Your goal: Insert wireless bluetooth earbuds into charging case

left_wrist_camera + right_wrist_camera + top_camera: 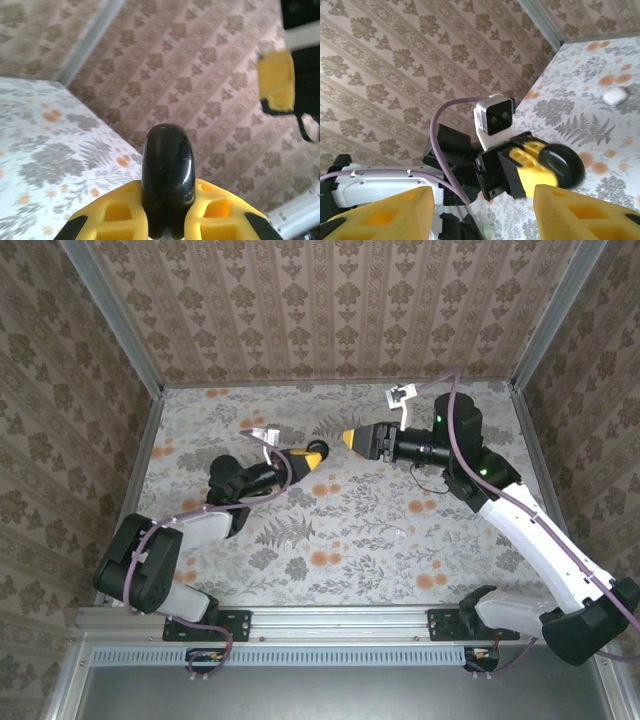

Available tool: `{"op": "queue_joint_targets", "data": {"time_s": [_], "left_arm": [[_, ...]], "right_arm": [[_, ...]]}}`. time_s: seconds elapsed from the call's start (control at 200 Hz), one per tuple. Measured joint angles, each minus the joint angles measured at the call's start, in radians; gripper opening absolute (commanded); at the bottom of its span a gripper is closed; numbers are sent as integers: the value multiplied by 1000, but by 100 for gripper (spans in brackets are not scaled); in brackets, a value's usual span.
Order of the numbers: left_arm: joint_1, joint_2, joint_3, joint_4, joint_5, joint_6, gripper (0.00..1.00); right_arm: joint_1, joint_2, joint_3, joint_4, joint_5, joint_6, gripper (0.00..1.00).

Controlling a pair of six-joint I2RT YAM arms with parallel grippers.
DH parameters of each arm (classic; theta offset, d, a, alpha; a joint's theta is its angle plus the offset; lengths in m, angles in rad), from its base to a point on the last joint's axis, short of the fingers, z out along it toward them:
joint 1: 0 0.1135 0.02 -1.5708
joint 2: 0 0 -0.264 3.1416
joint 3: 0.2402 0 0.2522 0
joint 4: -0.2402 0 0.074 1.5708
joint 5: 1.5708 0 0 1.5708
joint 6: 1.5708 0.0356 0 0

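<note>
Small white piece loose on table (620, 150); left end effector (167, 212) clamped on glossy black piece (167, 165), right end effector (482, 200) part open.

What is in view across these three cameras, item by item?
black glossy rounded plastic pebble with a seam: one, black, clamped in the left end effector, off the table.
small white rounded plastic piece: one, white, lying on the table, apart from both arms.
floral-print table: one, grey with orange blooms, under the arms.
damask-patterned walls: three, beige-brown, around the table.
left end effector: one, yellow fingers, shut on the pebble, mid-table.
right end effector: one, yellow fingers, open and empty, facing the left one.
</note>
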Motion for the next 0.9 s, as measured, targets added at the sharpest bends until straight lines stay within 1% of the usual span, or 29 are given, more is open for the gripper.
{"op": "queue_joint_targets", "data": {"time_s": [0.045,0.075,0.12,0.165,0.285,0.345,0.395,0.525,0.585,0.805,0.9], "left_arm": [[49,-19,-11,-44,-10,-4,0],[76,-37,-19,-81,-17,-2,3],[121,-78,-24,-182,-33,12,6],[154,-126,-20,-303,-52,44,7],[221,-253,48,-713,-142,225,7],[254,-291,76,-849,-183,299,7],[296,-310,82,-925,-204,341,7],[428,-279,83,-1060,-225,398,7],[462,-229,88,-1100,-227,415,7],[473,-18,143,-1184,-215,470,10],[491,43,159,-1195,-217,489,14]], "right_arm": [[0,14,0,-12,12,0,56],[0,27,0,-22,21,0,56],[0,48,0,-39,35,1,56],[0,68,0,-68,58,3,56],[0,87,-3,-151,134,4,56],[0,86,-9,-185,175,3,56],[0,85,-21,-203,206,0,56],[0,89,-60,-243,262,0,56],[0,98,-68,-247,276,0,56],[0,153,-72,-246,297,0,56],[0,175,-74,-246,303,0,56]]}}
